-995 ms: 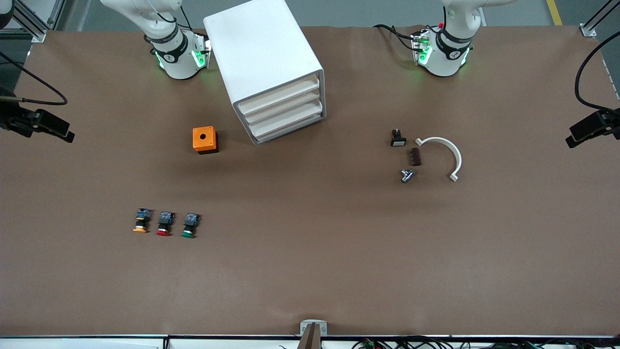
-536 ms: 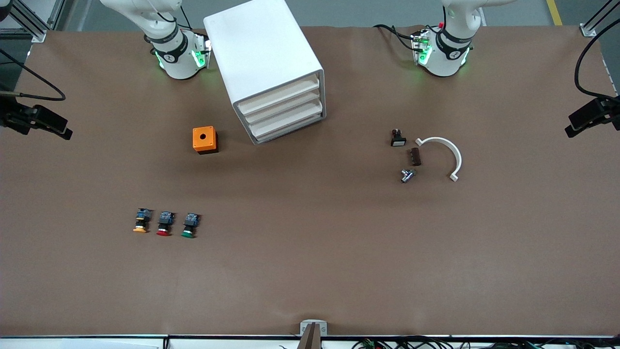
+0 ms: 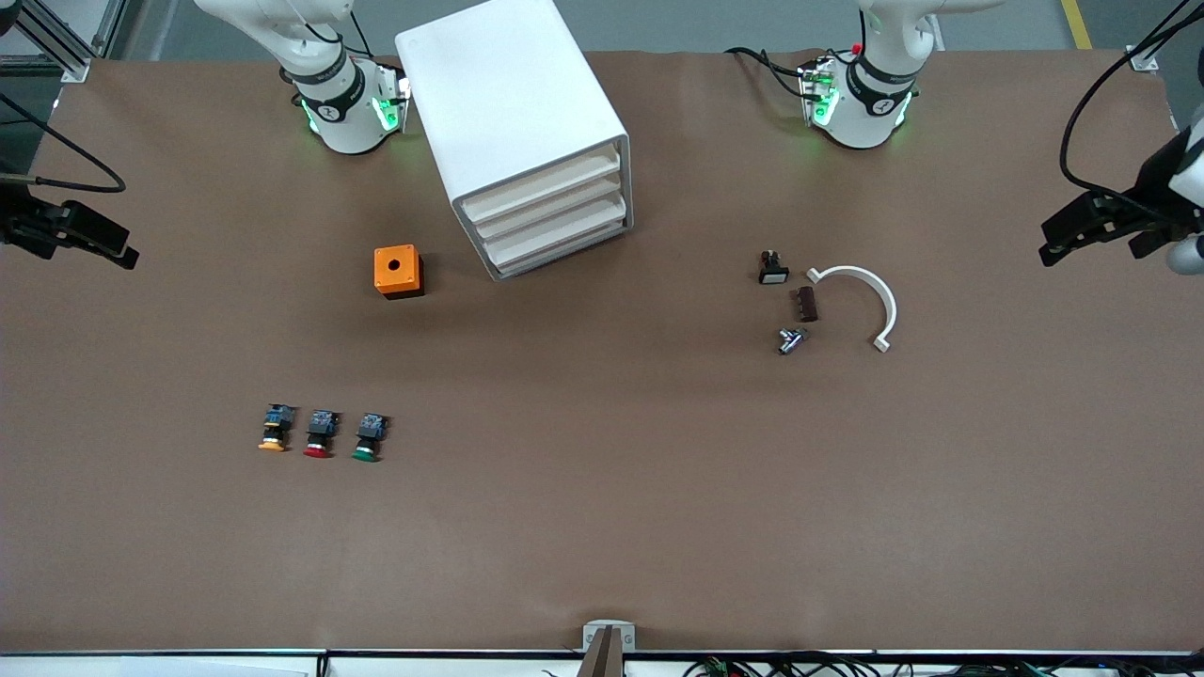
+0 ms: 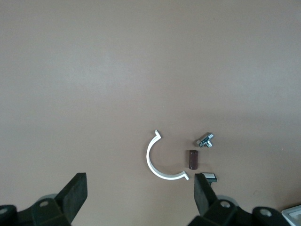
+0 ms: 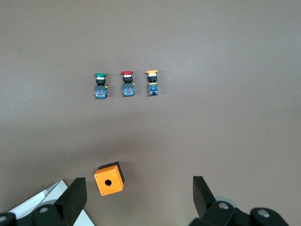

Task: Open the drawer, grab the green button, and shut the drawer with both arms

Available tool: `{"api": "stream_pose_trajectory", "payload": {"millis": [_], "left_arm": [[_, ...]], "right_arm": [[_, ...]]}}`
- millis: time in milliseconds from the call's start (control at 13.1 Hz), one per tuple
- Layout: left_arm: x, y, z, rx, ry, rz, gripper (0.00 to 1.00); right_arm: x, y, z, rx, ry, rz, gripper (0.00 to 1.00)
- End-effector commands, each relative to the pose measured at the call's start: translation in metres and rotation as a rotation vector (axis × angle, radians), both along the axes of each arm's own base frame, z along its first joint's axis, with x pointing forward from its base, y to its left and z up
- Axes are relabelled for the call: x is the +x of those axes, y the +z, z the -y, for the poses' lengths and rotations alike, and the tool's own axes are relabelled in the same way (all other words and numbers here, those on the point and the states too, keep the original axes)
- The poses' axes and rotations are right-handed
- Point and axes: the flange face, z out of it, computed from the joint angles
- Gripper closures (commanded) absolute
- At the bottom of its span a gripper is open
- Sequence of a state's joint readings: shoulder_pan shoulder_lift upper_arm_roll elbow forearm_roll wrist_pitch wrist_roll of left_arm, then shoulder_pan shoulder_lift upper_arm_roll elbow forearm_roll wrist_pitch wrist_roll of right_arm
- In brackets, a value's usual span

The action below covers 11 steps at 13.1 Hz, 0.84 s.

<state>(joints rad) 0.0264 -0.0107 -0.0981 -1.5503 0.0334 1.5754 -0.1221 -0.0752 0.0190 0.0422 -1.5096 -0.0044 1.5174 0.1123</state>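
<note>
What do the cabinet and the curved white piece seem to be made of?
Cabinet: probably plastic, smooth matte white with rounded edges, three like-coloured drawers.
Curved white piece: likely moulded plastic, thin, uniformly white, a half ring with small end tabs. Neither is certain from looks.

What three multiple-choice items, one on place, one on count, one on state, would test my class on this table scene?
1. Where does the orange box sit?
A. Beside the cabinet, toward the right arm's end
B. On top of the cabinet
C. Among the buttons

2. How many push buttons lie in the row with the green button?
A. Two
B. Three
C. Five

3. How do the cabinet's drawers stand?
A. All shut
B. One pulled out
C. All removed

Answers:
1. A, it rests on the table next to the cabinet.
2. B, yellow, red and green caps show.
3. A, all three fronts sit flush.
</note>
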Motion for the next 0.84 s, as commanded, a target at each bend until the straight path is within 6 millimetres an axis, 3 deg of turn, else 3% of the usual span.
{"api": "stream_pose_trajectory", "payload": {"millis": [0, 306, 766], "left_arm": [[-0.021, -0.001, 0.009, -0.007, -0.016, 0.003, 0.00], [-0.043, -0.004, 0.014, 0.000, -0.026, 0.000, 0.00], [-0.044, 0.000, 0.015, 0.002, -0.041, 0.003, 0.00]], "right_arm": [[-0.006, 0.005, -0.002, -0.018, -0.001, 0.002, 0.00], [-0.006, 0.005, -0.002, -0.016, -0.001, 0.000, 0.00], [-0.007, 0.005, -0.002, -0.015, -0.003, -0.006, 0.00]]}}
